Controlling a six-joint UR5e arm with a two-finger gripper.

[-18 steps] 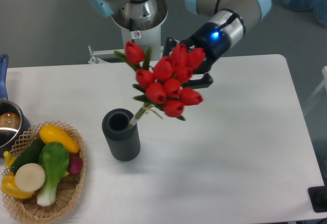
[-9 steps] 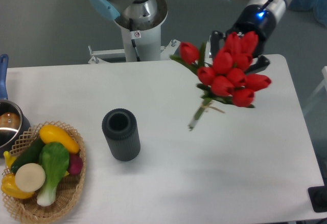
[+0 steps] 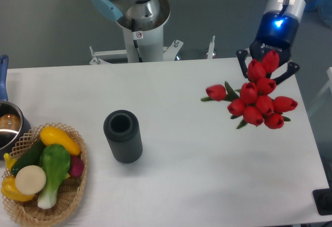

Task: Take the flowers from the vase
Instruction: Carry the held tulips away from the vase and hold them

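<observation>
- Gripping the flowers (image 3: pixel 257 101), the gripper (image 3: pixel 267 69) has its jaws closed on the bunch, its wrist tilted more sideways than down over the desk's (image 3: pixel 207 175) far right part.
- Red tulip buds hang clear above the desk surface, near its right edge.
- Well apart to the left, the vase (image 3: pixel 123 136) stands upright, with bare desk between.
- A wicker basket (image 3: pixel 41 175) of vegetables sits at the left edge.

A single fixed camera looked steeply down on the white table (image 3: pixel 171 165) from its near edge, probably mounted well above it, facing the arm's base column (image 3: pixel 140 30) at 12 o'clock. It stood far enough back to take in nearly the whole tabletop, cropping the wicker basket (image 3: pixel 72 196) at 8 o'clock and the pot (image 3: pixel 8 126) at 9 o'clock.
</observation>
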